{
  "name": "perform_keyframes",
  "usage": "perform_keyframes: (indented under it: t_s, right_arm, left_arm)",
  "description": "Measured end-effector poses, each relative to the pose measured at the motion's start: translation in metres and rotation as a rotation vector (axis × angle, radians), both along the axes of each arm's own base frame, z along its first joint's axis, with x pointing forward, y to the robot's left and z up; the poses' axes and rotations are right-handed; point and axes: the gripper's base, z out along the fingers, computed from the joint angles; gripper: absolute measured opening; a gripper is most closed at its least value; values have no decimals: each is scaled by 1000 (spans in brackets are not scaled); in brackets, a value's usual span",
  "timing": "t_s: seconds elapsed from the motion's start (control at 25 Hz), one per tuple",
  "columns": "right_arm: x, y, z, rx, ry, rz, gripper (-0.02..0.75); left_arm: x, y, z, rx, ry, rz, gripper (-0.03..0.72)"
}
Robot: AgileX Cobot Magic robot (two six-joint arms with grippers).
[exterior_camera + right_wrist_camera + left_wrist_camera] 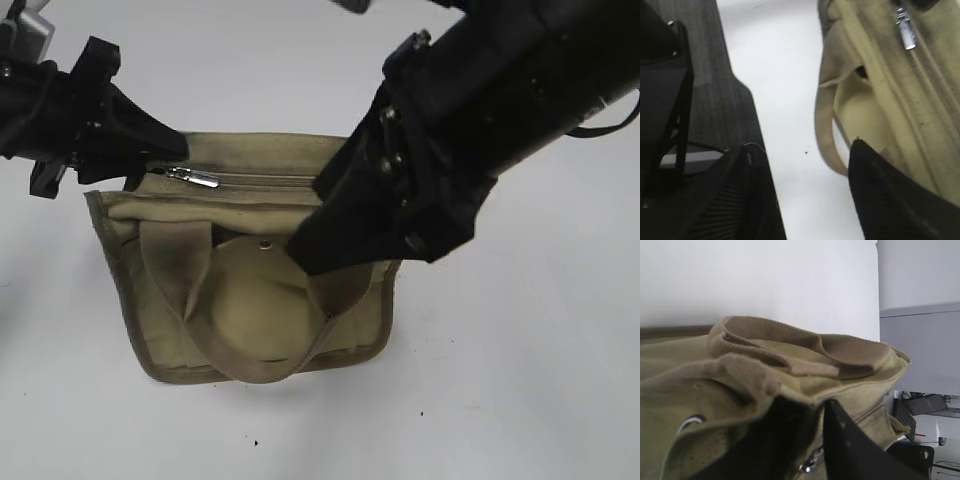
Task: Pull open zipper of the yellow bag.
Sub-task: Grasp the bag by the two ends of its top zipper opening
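Observation:
The yellow bag point(250, 310) stands upright on the white table, its handles toward me. Its zipper point(265, 181) runs along the top edge, with the silver pull tab point(195, 178) near the left end. My left gripper point(168, 150) is at the bag's top left corner; in the left wrist view its fingers point(815, 407) stand close together with bag fabric pinched between them, and the pull tab point(812, 462) shows just below. My right gripper point(310, 228) hangs open over the bag's right half. The right wrist view shows its wide gap point(802, 147) holding nothing, with the pull tab point(905, 30) far ahead.
A round snap button point(264, 243) sits on the front pocket. A wide webbing handle point(185, 275) loops over the bag's front. White table surface surrounds the bag. A grey floor and a dark stand point(670, 100) lie past the table edge in the right wrist view.

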Motion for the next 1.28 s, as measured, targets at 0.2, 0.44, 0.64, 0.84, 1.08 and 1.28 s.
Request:
perform_keyframes:
  t_s: [0.2,0.44,0.64,0.84,1.08,1.28]
  right_arm:
    - [-7,-1,-2,-26,57,55,489]
    - [-8,-2,-2,-29,63,61,489]
    - [-7,-1,-2,-27,59,57,489]
    - [4,1,1,13,-31,-29,488]
    - [15,5,-9,8,-35,-63,488]
    - [18,8,-13,1,-55,-55,488]
  left_arm:
    - [-1,-1,0,-4,-1,-16,13]
    - [-2,-2,1,-9,-4,-38,8]
    - [-3,-2,1,-10,-5,-41,7]
    - [-3,-2,2,-27,0,-38,7]
    - [-3,-4,3,-49,8,-40,7]
    - [-3,-4,3,-51,8,-41,7]
